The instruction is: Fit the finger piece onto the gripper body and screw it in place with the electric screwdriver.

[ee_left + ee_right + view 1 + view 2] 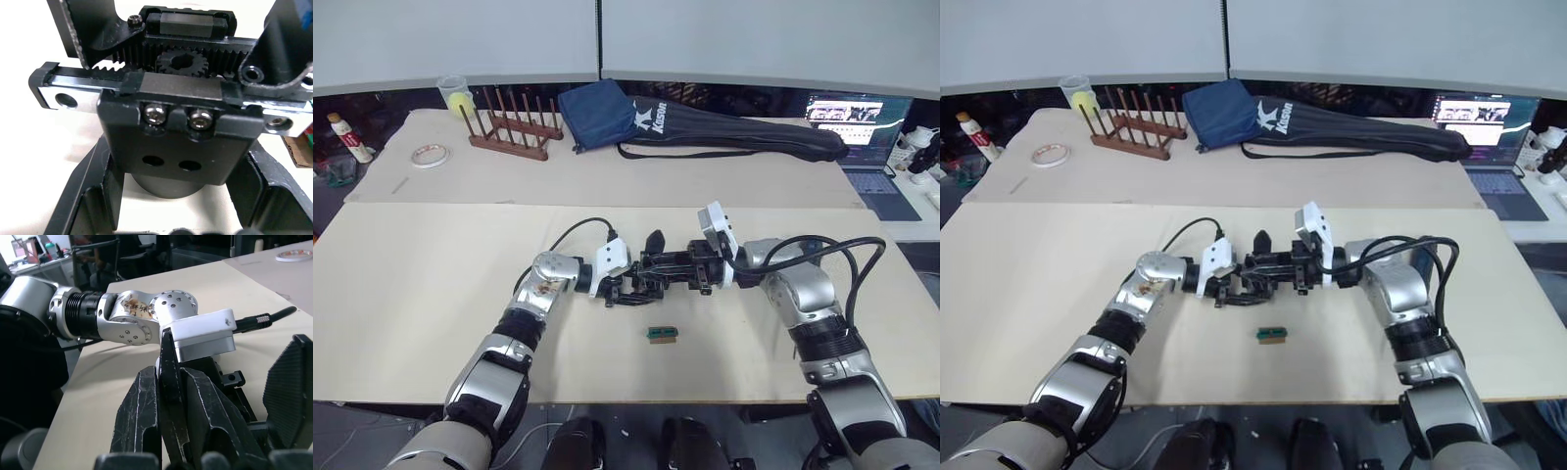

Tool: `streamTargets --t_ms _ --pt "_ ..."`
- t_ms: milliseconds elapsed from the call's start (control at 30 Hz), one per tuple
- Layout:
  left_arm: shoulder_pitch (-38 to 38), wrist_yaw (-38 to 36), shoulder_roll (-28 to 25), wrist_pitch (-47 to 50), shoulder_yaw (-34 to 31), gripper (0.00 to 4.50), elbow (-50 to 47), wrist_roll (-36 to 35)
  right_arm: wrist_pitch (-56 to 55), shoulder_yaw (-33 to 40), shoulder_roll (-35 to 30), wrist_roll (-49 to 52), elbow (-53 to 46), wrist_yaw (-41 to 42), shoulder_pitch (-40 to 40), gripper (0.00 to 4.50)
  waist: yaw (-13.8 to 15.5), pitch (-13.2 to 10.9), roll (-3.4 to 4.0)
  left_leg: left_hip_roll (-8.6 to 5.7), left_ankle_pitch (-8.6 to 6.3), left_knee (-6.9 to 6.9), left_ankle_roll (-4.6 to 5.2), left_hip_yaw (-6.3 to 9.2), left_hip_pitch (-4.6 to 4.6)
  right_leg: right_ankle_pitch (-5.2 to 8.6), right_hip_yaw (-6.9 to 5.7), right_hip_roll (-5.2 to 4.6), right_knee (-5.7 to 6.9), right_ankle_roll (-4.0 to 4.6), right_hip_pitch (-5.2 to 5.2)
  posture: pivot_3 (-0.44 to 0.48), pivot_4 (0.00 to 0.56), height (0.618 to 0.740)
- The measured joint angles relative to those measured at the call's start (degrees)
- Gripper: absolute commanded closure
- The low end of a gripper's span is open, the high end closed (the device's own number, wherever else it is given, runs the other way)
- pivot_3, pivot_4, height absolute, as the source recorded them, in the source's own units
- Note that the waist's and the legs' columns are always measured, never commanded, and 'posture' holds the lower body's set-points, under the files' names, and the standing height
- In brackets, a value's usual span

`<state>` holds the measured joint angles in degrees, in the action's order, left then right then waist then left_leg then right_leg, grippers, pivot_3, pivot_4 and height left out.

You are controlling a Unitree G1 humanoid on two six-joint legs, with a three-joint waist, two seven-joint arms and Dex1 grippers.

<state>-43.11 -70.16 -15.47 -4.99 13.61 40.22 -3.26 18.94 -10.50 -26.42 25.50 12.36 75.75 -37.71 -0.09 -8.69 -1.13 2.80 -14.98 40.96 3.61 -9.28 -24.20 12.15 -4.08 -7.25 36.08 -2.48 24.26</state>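
Note:
The gripper body (176, 127), a chunky black block with a toothed rail, a cog and two silver screws, is held at the table's middle with its pointed finger (654, 241) up. My left gripper (625, 290) is shut on its round barrel base. From the right, my right gripper (683, 270) comes in against the body. It is shut on the finger piece (168, 382), a thin black wedge pinched between its fingers (210, 416). The electric screwdriver is partly hidden behind my right arm.
A small green block (662, 334) lies just in front of both grippers. On the far table are a long black zipped bag (734, 122), a blue pouch (597, 110), a wooden rack (514, 132), a tape roll (430, 155) and a laptop (862, 127).

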Motion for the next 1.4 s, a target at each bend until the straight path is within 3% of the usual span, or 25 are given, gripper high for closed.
streamTargets --t_ms 200,500,900,1200,1400 --pt "0.03 0.08 -0.05 0.00 0.01 2.19 0.13 0.21 -4.64 -1.30 0.00 -1.54 3.31 3.00 -1.50 4.20 -0.07 0.22 0.01 0.01 -0.01 -0.01 0.01 0.00 0.01 0.00 0.00 0.00 0.00 0.00 0.00 0.000 0.150 0.740" --pt "0.13 0.90 0.15 -0.04 0.02 2.19 0.69 0.95 -4.04 1.10 0.36 -1.06 -0.71 -0.96 3.92 4.20 -0.17 0.82 -0.01 0.01 -0.07 -0.02 0.09 0.04 0.05 0.00 0.00 -0.07 0.02 0.01 -0.02 0.000 0.150 0.740" --pt "1.36 1.36 -0.40 0.22 -0.13 2.19 -1.15 0.78 -4.23 -2.24 0.13 -2.36 9.30 7.88 -4.51 4.20 -0.52 0.85 0.00 0.01 -0.13 -0.03 0.19 0.03 0.05 0.01 -0.01 -0.09 0.00 0.02 -0.02 0.000 0.150 0.740" --pt "2.66 2.18 -0.14 0.25 0.14 2.19 -3.05 0.97 5.63 -1.23 -2.76 -1.54 -2.66 0.42 0.52 4.20 -0.36 1.09 0.05 -0.01 -0.18 -0.08 0.19 0.03 0.06 0.01 -0.03 -0.24 -0.11 0.02 -0.02 0.000 0.150 0.740" --pt "3.07 2.47 -0.38 0.62 0.07 2.19 -3.67 0.87 7.35 -1.80 -2.40 -1.66 -1.05 0.69 -1.28 4.20 -0.48 1.10 0.05 -0.01 -0.21 -0.10 0.22 0.02 0.06 0.01 -0.05 -0.24 -0.16 0.02 -0.03 0.000 0.150 0.740"
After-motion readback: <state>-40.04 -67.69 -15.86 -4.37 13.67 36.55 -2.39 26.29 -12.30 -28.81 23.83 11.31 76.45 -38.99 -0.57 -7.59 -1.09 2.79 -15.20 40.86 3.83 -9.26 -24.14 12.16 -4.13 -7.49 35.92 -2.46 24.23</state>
